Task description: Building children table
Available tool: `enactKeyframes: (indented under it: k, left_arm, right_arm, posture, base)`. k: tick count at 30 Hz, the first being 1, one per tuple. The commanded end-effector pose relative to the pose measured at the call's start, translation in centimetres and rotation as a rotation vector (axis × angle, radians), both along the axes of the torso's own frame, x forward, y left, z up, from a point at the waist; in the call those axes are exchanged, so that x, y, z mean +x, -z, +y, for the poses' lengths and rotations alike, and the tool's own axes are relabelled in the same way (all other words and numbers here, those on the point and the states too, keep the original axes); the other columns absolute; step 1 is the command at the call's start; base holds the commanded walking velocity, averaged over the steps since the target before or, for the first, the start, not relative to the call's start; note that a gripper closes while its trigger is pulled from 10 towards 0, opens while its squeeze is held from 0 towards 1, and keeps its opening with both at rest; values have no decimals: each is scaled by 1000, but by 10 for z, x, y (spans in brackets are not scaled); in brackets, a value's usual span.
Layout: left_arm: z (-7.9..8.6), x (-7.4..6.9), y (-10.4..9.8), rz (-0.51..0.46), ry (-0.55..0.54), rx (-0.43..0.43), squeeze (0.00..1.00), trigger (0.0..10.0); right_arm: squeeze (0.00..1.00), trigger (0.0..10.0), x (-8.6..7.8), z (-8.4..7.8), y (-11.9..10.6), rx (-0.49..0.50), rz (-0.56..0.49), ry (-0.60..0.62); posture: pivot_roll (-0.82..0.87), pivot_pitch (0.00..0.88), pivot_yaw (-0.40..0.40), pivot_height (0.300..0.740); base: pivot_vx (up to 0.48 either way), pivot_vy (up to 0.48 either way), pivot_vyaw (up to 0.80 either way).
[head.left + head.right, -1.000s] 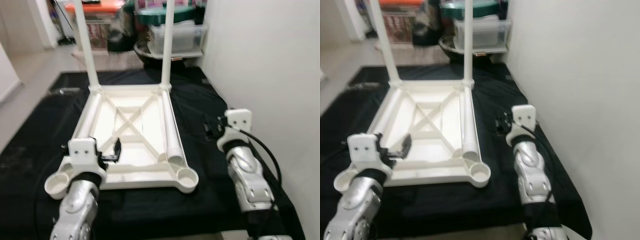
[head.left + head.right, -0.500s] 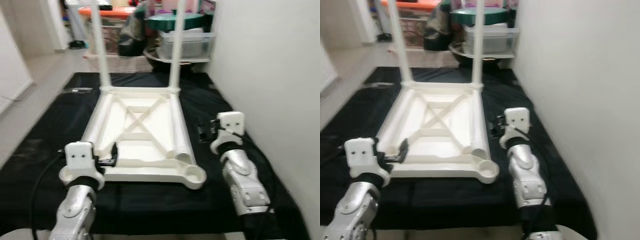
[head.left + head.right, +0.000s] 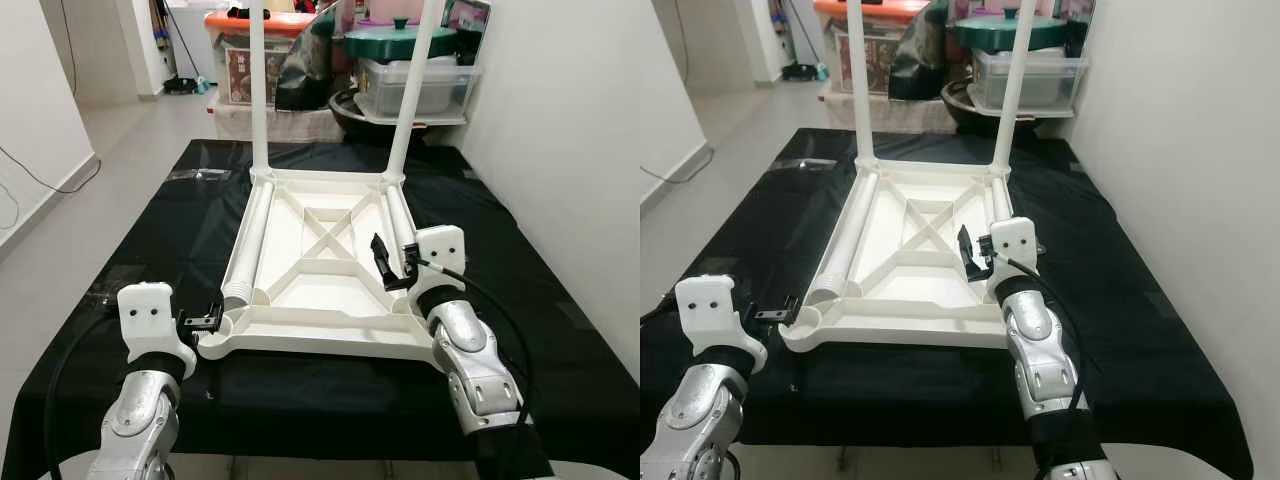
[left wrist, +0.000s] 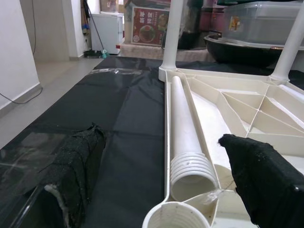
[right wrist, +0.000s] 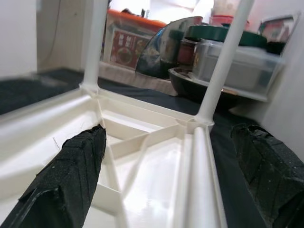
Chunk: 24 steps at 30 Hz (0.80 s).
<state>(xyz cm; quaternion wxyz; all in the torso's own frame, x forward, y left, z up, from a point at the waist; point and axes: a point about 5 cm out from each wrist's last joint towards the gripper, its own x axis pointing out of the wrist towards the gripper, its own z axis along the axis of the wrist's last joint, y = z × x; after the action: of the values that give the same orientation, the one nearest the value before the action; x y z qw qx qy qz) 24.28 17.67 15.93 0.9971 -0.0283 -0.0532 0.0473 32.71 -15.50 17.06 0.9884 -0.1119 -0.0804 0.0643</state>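
Standing halfway: two legs point(image 3: 259, 90) up on the upside-down tabletop point(image 3: 320, 270), two loose legs point(image 3: 245, 245) lying inside (near sockets empty). Left claw point(image 3: 205, 318) and right claw point(image 3: 385, 262) both spread, gripping nothing.

smooth white plastic upturned table frame point(image 3: 320, 260), matt black cloth sheet point(image 3: 520, 260), rough black foam-like finger pads point(image 4: 71, 161), silvery metal arms point(image 3: 475, 365)

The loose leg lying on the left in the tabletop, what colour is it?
White leg, clearest in the left wrist view.

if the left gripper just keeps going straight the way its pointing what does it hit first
Most likely the near-left corner socket of the upturned white table, with a loose white leg lying just beyond it. The left gripper is open and points at that corner, though the exact depth is hard to judge.
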Motion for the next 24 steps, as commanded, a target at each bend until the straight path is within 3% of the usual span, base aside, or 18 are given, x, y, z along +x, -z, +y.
enactKeyframes:
  k: [1,2,3,5,7,8,11,12,20,24]
  left_arm:
    - [-2,0,5,25,-4,10,0,10000]
    - [-1,0,7,38,-12,14,0,10000]
    - [-1,0,7,38,-12,14,0,10000]
    - [1,1,12,65,-29,22,0,10000]
    - [1,1,12,65,-29,22,0,10000]
    - [2,1,15,83,-35,28,0,10000]
    - [2,1,16,88,-36,31,0,10000]
    - [1,1,17,91,-35,33,0,10000]
    - [0,3,19,96,-28,33,0,10000]
    - [-2,4,20,97,-24,33,0,10000]
  right_arm:
    - [0,10000,-1,-2,2,-52,-4,-16]
    - [0,10000,-1,-8,5,-115,17,-22]
    - [0,10000,-1,-8,5,-115,17,-22]
    - [0,10000,-2,-22,14,-243,75,-32]
    - [0,10000,-2,-22,14,-243,75,-32]
    - [0,10000,-8,-33,20,-355,132,-101]
    - [0,10000,-12,-37,22,-414,165,-160]
    - [0,10000,-18,-42,25,-474,207,-222]
    - [0,10000,-20,-70,26,-646,330,-299]
    - [0,10000,-16,-76,26,-673,354,-284]
  posture:
    - [90,0,-42,740]
    - [89,0,-42,740]
    - [89,0,-42,740]
    - [78,0,-42,740]
    - [78,0,-42,740]
    - [65,0,-38,740]
    - [51,0,-33,740]
    - [49,0,-33,740]
    - [36,0,-27,740]
    - [43,0,-32,740]
  base:
    - [0,0,0]
    - [0,0,0]
    - [0,0,0]
    - [0,0,0]
    - [0,0,0]
    - [0,0,0]
    - [0,0,0]
    - [0,0,0]
    - [0,0,0]
    - [0,0,0]
